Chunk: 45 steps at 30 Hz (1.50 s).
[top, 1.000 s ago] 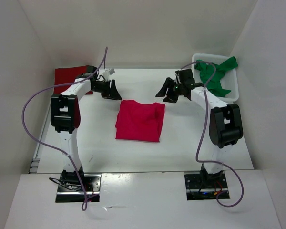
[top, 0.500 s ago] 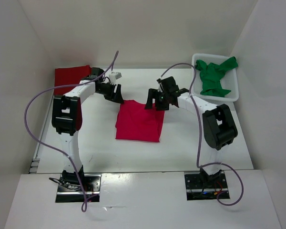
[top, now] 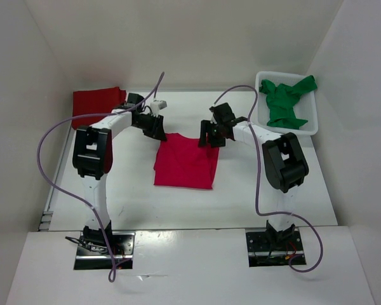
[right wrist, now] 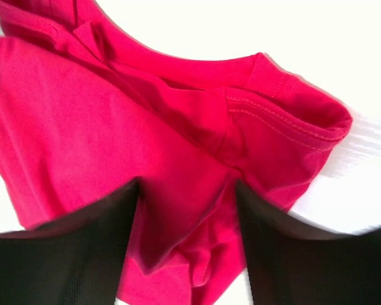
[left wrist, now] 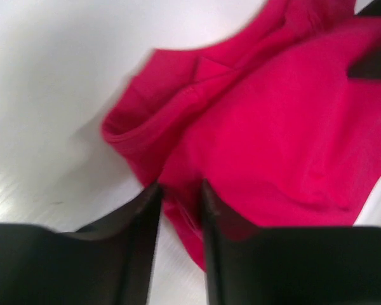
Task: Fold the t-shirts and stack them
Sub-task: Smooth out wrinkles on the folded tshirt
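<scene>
Both arms have dropped lower since a second ago, at the far edge of the crimson t-shirt (top: 185, 164), the left on the side of the dark red shirt and the right on the side of the basket.

The crimson t-shirt lies flat in a folded rectangle on the white worktop (top: 254, 184), its collar edge on the far side.

The left fingers (top: 156, 128) sit at the far-left corner of the crimson t-shirt. In the left wrist view the left fingers (left wrist: 143, 222) stand close together, with only a narrow strip of the crimson t-shirt (left wrist: 273, 127) showing between them at its rolled hem. I cannot tell whether they truly pinch the cloth or merely straddle it.

The right fingers (top: 209, 136) sit at the far-right corner of the crimson t-shirt. From the right wrist, the right fingers (right wrist: 101, 235) are spread wide on either side of a band of the crimson t-shirt (right wrist: 114, 127) just below the stitched collar; they rest over the cloth without clamping it.

The dark red t-shirt (top: 95, 105) lies folded well to the far left of the crimson t-shirt. The green t-shirt (top: 284, 101) is heaped far right of it in the white basket (top: 307, 130), one sleeve draped over the rim.
</scene>
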{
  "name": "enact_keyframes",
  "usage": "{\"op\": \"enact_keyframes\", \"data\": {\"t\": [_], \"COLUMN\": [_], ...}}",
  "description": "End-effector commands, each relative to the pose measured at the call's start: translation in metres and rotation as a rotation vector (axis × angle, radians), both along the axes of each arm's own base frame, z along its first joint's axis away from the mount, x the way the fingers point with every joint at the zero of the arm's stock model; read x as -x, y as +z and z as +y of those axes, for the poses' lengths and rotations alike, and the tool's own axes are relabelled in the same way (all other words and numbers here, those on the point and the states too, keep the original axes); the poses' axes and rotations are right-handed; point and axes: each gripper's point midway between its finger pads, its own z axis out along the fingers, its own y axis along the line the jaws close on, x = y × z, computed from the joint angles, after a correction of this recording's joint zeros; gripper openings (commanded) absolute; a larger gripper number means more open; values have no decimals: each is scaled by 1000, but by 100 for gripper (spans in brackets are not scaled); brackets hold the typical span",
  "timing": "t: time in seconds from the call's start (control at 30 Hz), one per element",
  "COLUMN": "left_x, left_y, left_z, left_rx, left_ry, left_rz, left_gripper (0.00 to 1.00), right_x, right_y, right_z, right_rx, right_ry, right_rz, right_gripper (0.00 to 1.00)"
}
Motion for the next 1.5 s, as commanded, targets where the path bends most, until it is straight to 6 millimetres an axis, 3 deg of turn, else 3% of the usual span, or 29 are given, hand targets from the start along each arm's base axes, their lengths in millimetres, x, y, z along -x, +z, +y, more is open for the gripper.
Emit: {"op": "enact_keyframes", "data": {"t": [0.0, 0.03, 0.07, 0.27, 0.3, 0.47, 0.57, 0.67, 0.77, 0.93, 0.97, 1.0, 1.13, 1.17, 1.2, 1.23, 1.27, 1.47], "left_x": [10, 12, 15, 23, 22, 39, 52, 64, 69, 58, 53, 50, 32, 28, 26, 20, 15, 1], "left_y": [-4, -7, -6, 10, 21, 55, 89, 103, 108, 89, 88, 77, 56, 49, 45, 42, 40, 29], "left_z": [-15, -16, -18, -21, -21, -24, -25, -30, -36, -43, -44, -43, -41, -39, -38, -38, -35, -29], "left_rx": [57, 67, 79, 113, 116, 155, 183, 210, 221, 209, 206, 196, 161, 143, 133, 127, 105, 54], "left_ry": [-73, -78, -85, -110, -111, -141, -158, -177, -190, -155, -143, -136, -91, -70, -63, -51, -36, 20], "left_rz": [1, 11, 25, 10, -14, -62, -113, -123, -123, -79, -78, -63, -43, -36, -38, -44, -58, -82], "left_gripper": [35, 32, 29, 11, 10, 7, 7, 7, 7, 7, 7, 7, 7, 7, 7, 7, 7, 7], "right_x": [-10, -9, -9, 0, 5, 31, 57, 71, 78, 59, 48, 40, 6, -2, -9, -15, -25, -55], "right_y": [8, 8, 8, 31, 35, 69, 102, 115, 108, 81, 83, 70, 48, 49, 37, 33, 37, 20], "right_z": [6, 8, 8, 6, 8, 8, 7, 0, -3, -16, -17, -19, -35, -35, -38, -38, -39, -44], "right_rx": [-6, -14, -14, -36, -35, -56, -98, -121, -116, -40, -45, -30, 2, 11, 23, 28, 27, 84], "right_ry": [23, 29, 29, 28, 37, 36, 25, -13, -23, -48, -61, -67, -120, -130, -133, -139, -142, -157], "right_rz": [-49, -45, -45, -65, -61, -64, -84, -85, -58, -33, -44, -26, -26, -36, -25, -30, -46, -69], "right_gripper": [58, 51, 37, 10, 1, 0, 0, 0, 0, 0, 0, 0, 5, 6, 9, 21, 24, 28]}}
